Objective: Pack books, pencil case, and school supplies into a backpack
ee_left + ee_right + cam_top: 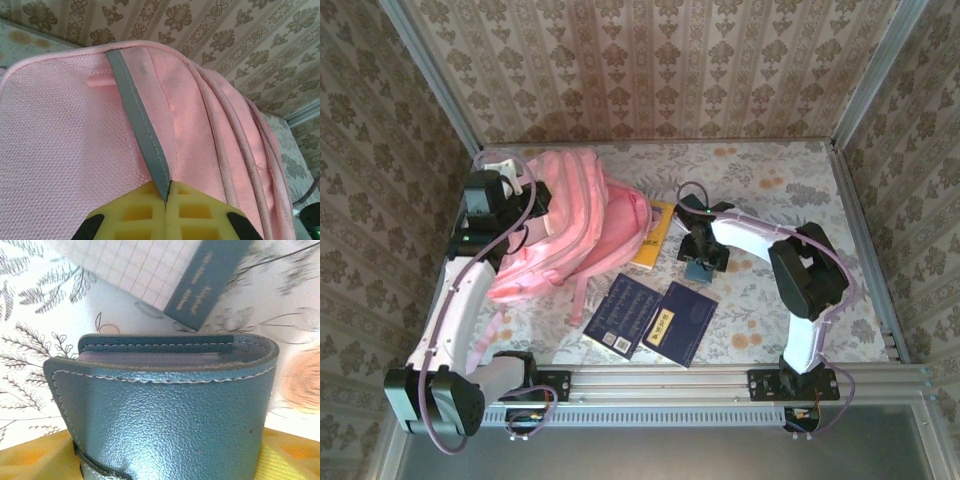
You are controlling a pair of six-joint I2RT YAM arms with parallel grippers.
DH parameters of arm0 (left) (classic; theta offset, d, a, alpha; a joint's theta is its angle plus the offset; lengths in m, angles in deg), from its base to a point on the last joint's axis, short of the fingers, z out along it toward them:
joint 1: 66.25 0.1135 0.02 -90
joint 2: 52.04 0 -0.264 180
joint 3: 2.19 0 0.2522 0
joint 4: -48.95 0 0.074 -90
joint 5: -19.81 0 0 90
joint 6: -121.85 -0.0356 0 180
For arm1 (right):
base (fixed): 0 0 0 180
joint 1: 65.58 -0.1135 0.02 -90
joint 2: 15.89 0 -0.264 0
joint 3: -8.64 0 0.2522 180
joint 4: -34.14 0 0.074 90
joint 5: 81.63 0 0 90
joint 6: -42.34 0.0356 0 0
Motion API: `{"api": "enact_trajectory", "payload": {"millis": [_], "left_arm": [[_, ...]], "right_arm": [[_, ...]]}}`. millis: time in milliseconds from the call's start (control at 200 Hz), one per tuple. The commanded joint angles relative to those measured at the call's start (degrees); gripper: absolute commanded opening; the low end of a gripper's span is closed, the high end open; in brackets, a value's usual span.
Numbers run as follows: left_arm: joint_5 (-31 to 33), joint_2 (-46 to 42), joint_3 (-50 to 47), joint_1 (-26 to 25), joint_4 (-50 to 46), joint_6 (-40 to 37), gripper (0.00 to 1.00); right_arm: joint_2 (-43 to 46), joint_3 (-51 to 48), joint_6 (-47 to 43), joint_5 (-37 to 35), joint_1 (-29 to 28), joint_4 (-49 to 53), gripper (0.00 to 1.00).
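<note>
Right gripper (160,465) straddles the teal pad (165,410), whether pinched is unclear; it should squeeze squarely before lifting toward the backpack (570,220).

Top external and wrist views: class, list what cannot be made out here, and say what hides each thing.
1. Top view: yellow paper book, its left side hidden by the light pink fabric backpack.
2. Right wrist view: the tips of the right arm's yellow fingers around the teal stitched leather pad; the pad covers them.
3. Right wrist view: dark blue band's lettering, blurred; the top edge cuts the band off.
</note>
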Motion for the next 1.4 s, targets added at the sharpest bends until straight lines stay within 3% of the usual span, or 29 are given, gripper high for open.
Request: {"api": "enact_trajectory", "payload": {"millis": [0, 265, 505, 680, 765, 880, 1080, 1395], "left_arm": [[-5.7, 0.8, 8.5, -0.4, 1.7, -3.2, 0.0], [-9.7, 1.8, 17.8, -0.2, -2.3, -6.0, 0.0], [-26.8, 3.5, 18.1, -0.5, 1.3, -4.0, 0.0], [-32.3, 2.2, 17.4, -2.5, 2.3, -5.2, 0.0], [-33.6, 1.2, 16.4, -3.6, 2.8, -6.4, 0.0], [-35.5, 0.2, 14.4, -4.9, 4.1, -6.7, 0.0], [-36.9, -3.1, 8.1, -5.7, 9.6, -5.6, 0.0], [-37.4, -5.6, 2.9, -6.2, 15.1, -4.4, 0.0]], "right_arm": [[8.4, -1.4, -0.9, -4.3, 1.1, 2.6, 0.77], [21.7, -6.1, -2.2, -6.8, 3.4, 4.8, 0.77], [36.1, -5.5, -6.6, -8.2, 6.9, 9.7, 0.77], [43.9, -1.7, -10.2, -9.2, 7.5, 13.0, 0.76], [46.1, -0.5, -10.8, -5.7, 7.5, 12.5, 0.76], [46.3, -1.3, -10.0, 5.2, 7.4, 8.5, 0.75], [44.0, -8.0, -3.0, 21.7, 6.2, -5.0, 0.73], [36.5, -10.4, 7.0, 25.1, -1.3, -19.3, 0.72]]}}
